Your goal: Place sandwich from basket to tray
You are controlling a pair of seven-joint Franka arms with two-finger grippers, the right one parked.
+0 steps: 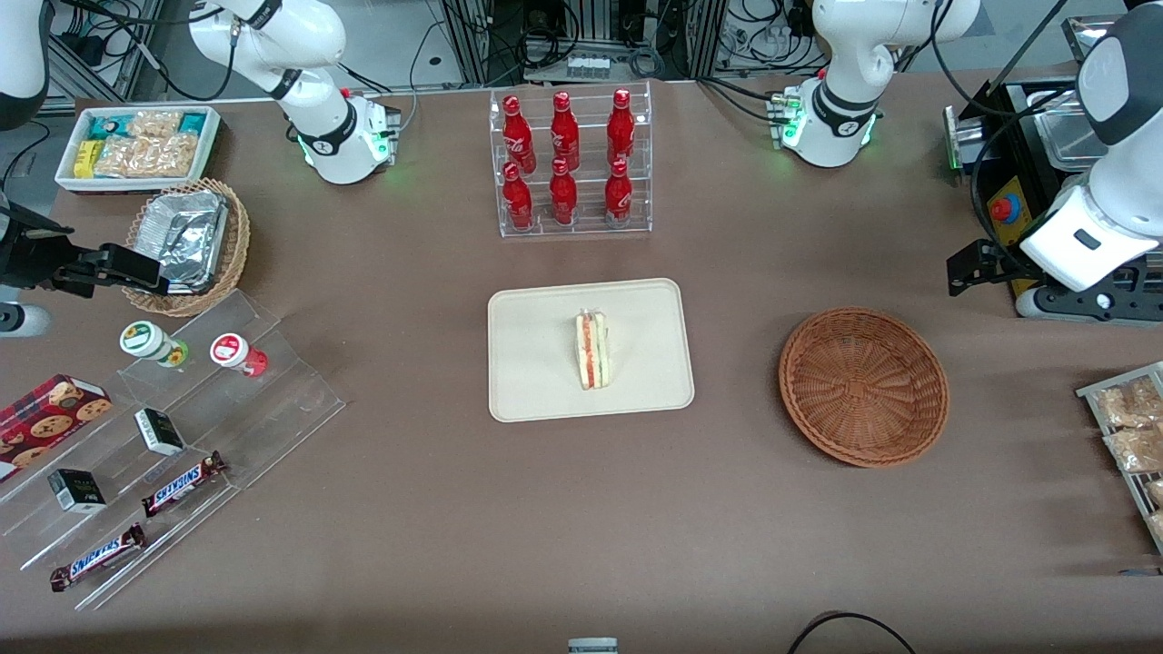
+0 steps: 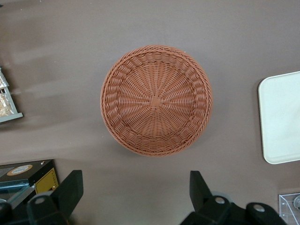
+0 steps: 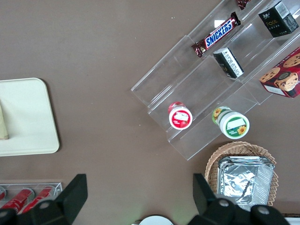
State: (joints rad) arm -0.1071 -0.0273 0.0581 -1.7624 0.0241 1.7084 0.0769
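The sandwich [image 1: 592,350] stands on its edge in the middle of the cream tray [image 1: 527,381], its red and green filling showing. The round reddish-brown basket [image 1: 863,386] sits beside the tray toward the working arm's end of the table, and it holds nothing. My left gripper [image 1: 965,271] hangs raised above the table, farther from the front camera than the basket and clear of it. The left wrist view looks down on the empty basket [image 2: 156,100] and a corner of the tray [image 2: 281,117]. There the gripper [image 2: 136,187] is open, with bare table between its fingers.
A clear rack of red bottles [image 1: 571,163] stands farther back than the tray. A wire rack of snack packets [image 1: 1131,436] and a black box with a red button [image 1: 1004,209] lie at the working arm's end. Acrylic steps with snacks [image 1: 173,436], a foil-lined wicker basket [image 1: 186,241] and a white bin [image 1: 136,145] lie at the parked arm's end.
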